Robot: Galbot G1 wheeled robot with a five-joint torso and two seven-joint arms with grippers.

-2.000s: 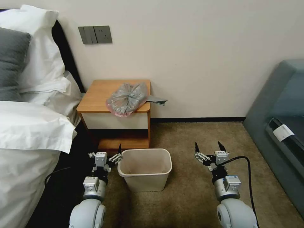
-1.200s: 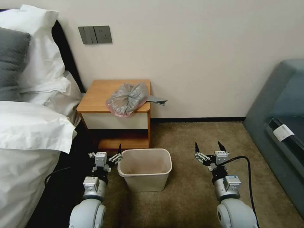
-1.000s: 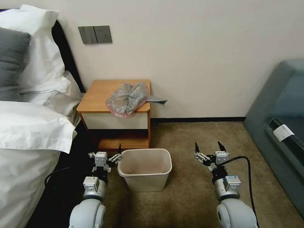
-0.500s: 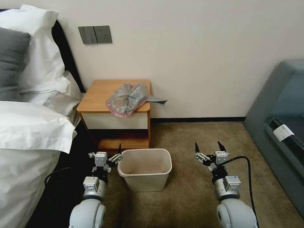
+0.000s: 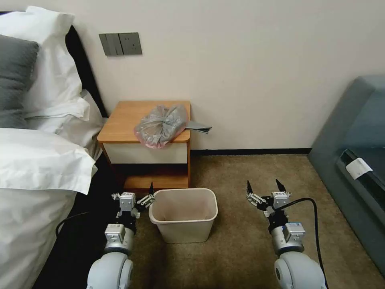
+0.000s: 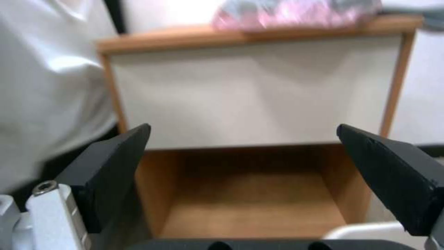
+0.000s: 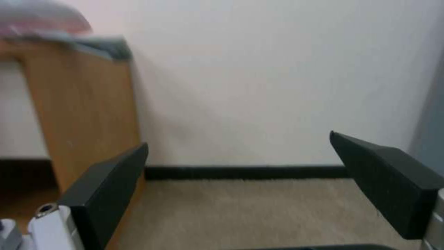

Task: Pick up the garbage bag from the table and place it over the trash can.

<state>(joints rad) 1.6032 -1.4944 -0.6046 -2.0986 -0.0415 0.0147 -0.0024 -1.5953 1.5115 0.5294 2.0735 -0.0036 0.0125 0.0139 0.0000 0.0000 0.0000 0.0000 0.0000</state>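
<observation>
Bag [image 5: 161,124] on table [image 5: 124,120] — both grippers [image 5: 136,192] [image 5: 263,186] wide, low by can [image 5: 183,214].

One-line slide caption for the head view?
Crinkly grey plastic garbage bag on orange-brown nightstand; beige plastic bin between open left pincer and right pincer.

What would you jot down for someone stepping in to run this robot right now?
Left gripper: open, empty, low beside the trash can.
Right gripper: open, empty, over the carpet on the can's other side.
Garbage bag: crumpled on the table, at its front edge.
Trash can: on the floor in front of the table, unlined.
Done: nothing.
Left: pick up the bag, fit it over the can.
</observation>
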